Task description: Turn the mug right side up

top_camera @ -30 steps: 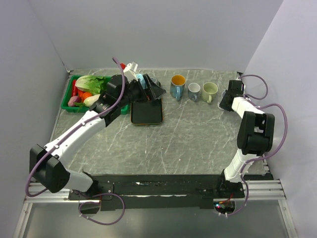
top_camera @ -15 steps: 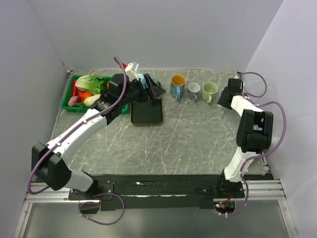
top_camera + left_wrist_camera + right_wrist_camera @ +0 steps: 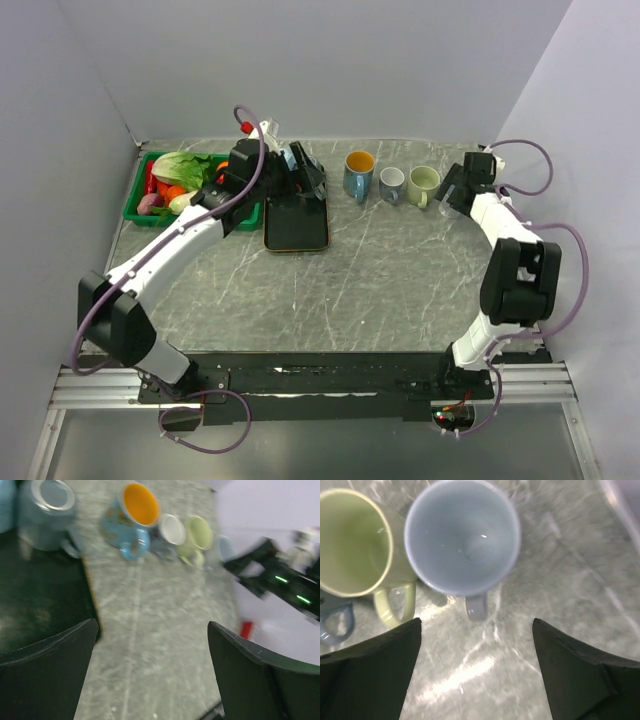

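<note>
Well, the right gripper [image 3: 476, 642] hangs wide open over the pale blue mug [image 3: 462, 540], upright at the row's far-right end beside the green mug [image 3: 350, 545]. Lifting away crookedly could clip its rim and topple it. The left gripper [image 3: 151, 630] gapes empty.

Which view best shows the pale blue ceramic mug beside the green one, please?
Right wrist: the pale blue mug sits centred, mouth up. Top external barely glimpses it by the right gripper; left wrist, a blur.
</note>
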Controlling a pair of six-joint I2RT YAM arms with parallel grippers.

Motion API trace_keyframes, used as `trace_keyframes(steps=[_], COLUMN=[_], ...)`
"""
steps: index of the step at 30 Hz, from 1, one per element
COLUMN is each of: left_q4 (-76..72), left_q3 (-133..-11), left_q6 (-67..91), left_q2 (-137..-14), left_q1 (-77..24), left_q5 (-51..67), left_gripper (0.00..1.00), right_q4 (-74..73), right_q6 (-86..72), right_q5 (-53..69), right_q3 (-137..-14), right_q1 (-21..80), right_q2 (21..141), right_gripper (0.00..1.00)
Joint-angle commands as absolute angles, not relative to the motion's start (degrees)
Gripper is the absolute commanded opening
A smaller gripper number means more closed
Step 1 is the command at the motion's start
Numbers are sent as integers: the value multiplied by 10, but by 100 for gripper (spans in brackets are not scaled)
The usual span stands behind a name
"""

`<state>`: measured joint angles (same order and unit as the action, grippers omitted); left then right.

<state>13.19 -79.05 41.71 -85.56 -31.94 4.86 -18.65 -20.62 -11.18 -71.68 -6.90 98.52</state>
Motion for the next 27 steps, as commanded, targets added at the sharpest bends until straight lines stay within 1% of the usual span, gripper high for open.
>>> trace_keyframes(steps=[1,4,7,11,12,14,18,23,24,26,27], left_q4=[153,158,197,270,280,299,304,285,280,278,274], left_q3=[-830,-862,-937,-1088,-1112,-1164,-1190,-1159,-1158,-1159,-1159], left_q6=[380,385,414,439,441,453,467,499,499,508,507], left_q2=[-896,-944,-1018,-1129,-1169,-1201,-1251,-1262,-1266,-1281,-1286], left_q1=[-314,-314,-314,-322,-323,-328,-335,-345,-345,-345,-345], left_q5=[-44,-108,-168,-221,-227,-247,-258,-273,-271,-266,-265], left_gripper=[96,96,96,96,96,96,96,99,96,93,89], right_q4=[-232,-244,-250,-263,-265,-271,-271,-279,-280,-280,-280], right_q6=[-224,-240,-261,-296,-302,-315,-325,-326,-327,-328,-329], right_q5=[-136,-124,-90,-65,-62,-55,-48,-42,-40,-35,-35], right_q3=[-749,-740,-725,-699,-687,-674,-639,-629,-628,-624,-622], right_q1=[-68,-69,-66,-60,-58,-56,-55,-56,-56,-55,-55], right_q2=[914,879,843,796,788,766,727,704,701,697,696], right_gripper=[100,100,100,100,100,98,97,97,97,96,96])
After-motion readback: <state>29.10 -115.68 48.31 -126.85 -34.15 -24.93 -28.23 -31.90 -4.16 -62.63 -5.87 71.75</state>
